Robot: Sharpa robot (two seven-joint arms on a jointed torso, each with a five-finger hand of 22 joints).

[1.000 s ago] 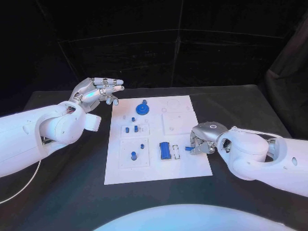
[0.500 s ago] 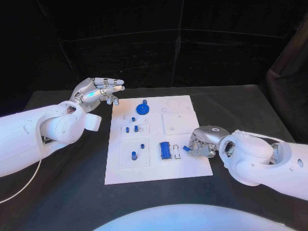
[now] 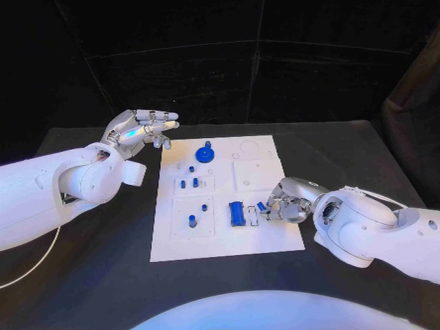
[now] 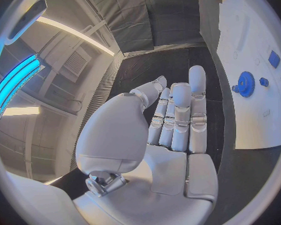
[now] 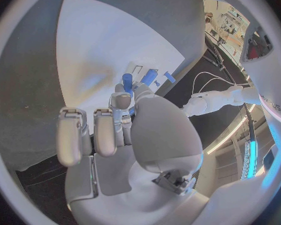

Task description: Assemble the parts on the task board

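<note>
The white task board [image 3: 269, 237] lies mid-table. Near its right edge my right hand [image 3: 287, 201] pinches a small blue peg [image 3: 262, 205] between thumb and finger, just right of a blue block [image 3: 237, 214] seated in the board. In the right wrist view the peg [image 5: 127, 80] stands up from the fingertips, with the block [image 5: 149, 76] beyond it. Off the board's far left corner, my left hand [image 3: 141, 129] hovers with its fingers extended and nothing in it. A blue gear [image 3: 205, 155] stands at the far end, also seen from the left wrist as the gear [image 4: 245, 81].
Small blue pegs [image 3: 188, 183] stand in the board's left column, with one more peg [image 3: 191, 221] nearer me. Black table [image 3: 359, 148] surrounds the board, dark curtains behind. My left forearm [image 3: 51, 192] lies along the table's left side.
My right hand has risen slightly beside the blue block, holding the small blue peg. The left hand has stayed in place.
</note>
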